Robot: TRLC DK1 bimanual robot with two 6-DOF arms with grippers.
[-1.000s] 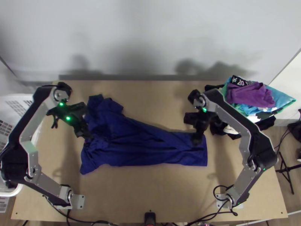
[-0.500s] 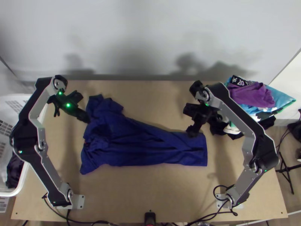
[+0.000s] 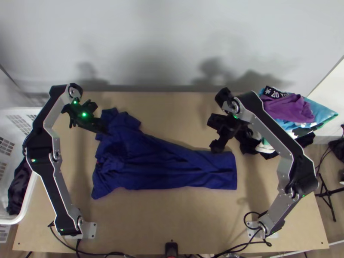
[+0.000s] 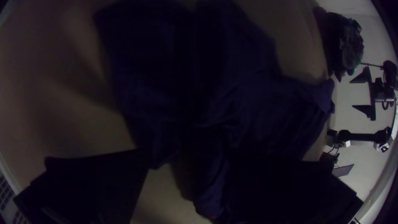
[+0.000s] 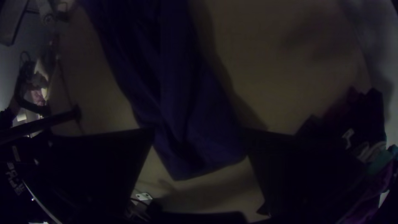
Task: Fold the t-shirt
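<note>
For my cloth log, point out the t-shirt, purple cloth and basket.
T-shirt (image 3: 159, 168): top view, middle of the cloth.
Purple cloth (image 3: 289, 108): top view, its middle.
Basket (image 3: 18, 122): top view, slotted wall.

See the t-shirt (image 3: 159, 167) lying on the table (image 3: 142, 223), between a basket (image 3: 13, 221) at the left edge and a clothes pile (image 3: 288, 107) at the far right corner. Find cloth (image 3: 18, 191) in the basket (toward its near end) and a wall (image 3: 172, 43) behind the table.
</note>
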